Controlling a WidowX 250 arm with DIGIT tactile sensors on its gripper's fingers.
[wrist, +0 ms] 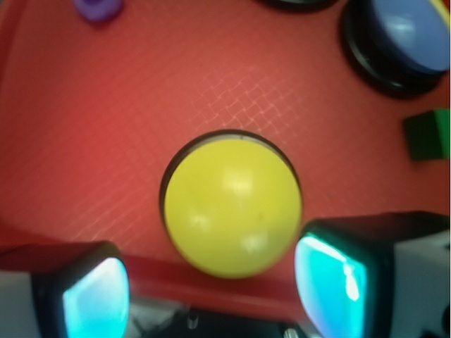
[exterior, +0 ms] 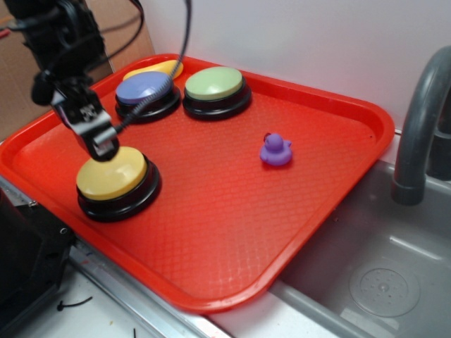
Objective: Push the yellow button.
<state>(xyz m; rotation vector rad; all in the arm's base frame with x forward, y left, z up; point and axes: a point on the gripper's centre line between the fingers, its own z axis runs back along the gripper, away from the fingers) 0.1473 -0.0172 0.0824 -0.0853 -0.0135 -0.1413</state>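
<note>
The yellow button (exterior: 111, 176) is a smooth yellow dome on a black base at the front left of the red tray (exterior: 232, 211). My gripper (exterior: 104, 146) hangs over the button's back left edge, with its tip at or just above the dome; I cannot tell whether it touches. In the wrist view the yellow button (wrist: 232, 204) fills the centre, and my gripper (wrist: 211, 292) is open. Its two fingers stand wide apart at the bottom corners, holding nothing.
A purple-blue button (exterior: 144, 88) and a green button (exterior: 215, 83) stand at the back of the tray, with a small yellow-orange oval (exterior: 165, 68) behind them. A purple toy duck (exterior: 275, 150) sits mid-tray. To the right are a grey faucet (exterior: 423, 120) and a sink (exterior: 380, 282).
</note>
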